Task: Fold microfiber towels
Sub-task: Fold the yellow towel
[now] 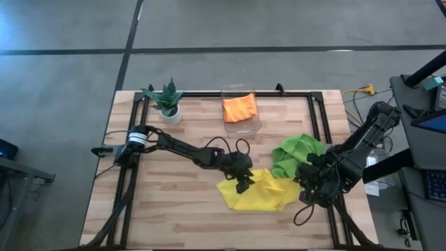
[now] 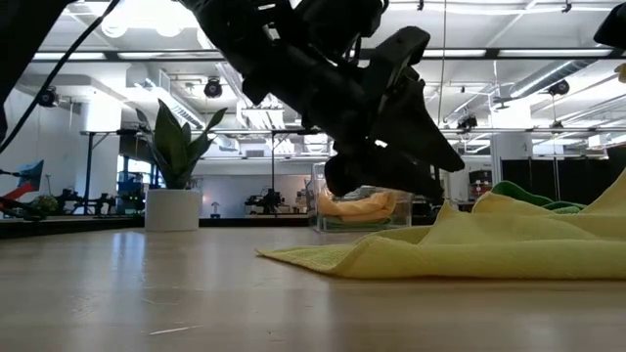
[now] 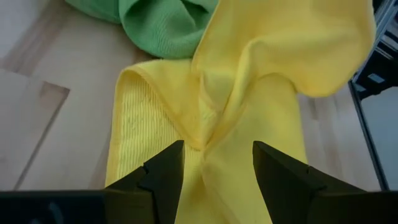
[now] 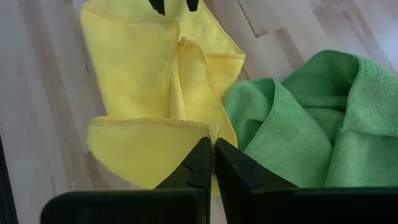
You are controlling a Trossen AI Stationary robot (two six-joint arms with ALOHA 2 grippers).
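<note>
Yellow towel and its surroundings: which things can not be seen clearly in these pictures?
- Yellow towel, high view: the left gripper covers part of it, and its folds hide its corners.
- Green towels, high view: bunched together, so their number is unclear.
- Orange towel, low view: seen only dimly through the clear box.
- Right gripper, right wrist view: shut at the yellow hem; how much cloth it pinches is hidden.

Overhead and table-level views (plus close wrist cameras) share the yellow towel (image 1: 256, 189).

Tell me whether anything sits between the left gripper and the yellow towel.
Nothing visible does. The left gripper hangs open directly over the yellow towel, a raised fold lying between its fingers. The right gripper is shut on the towel's edge, beside the green towel.
</note>
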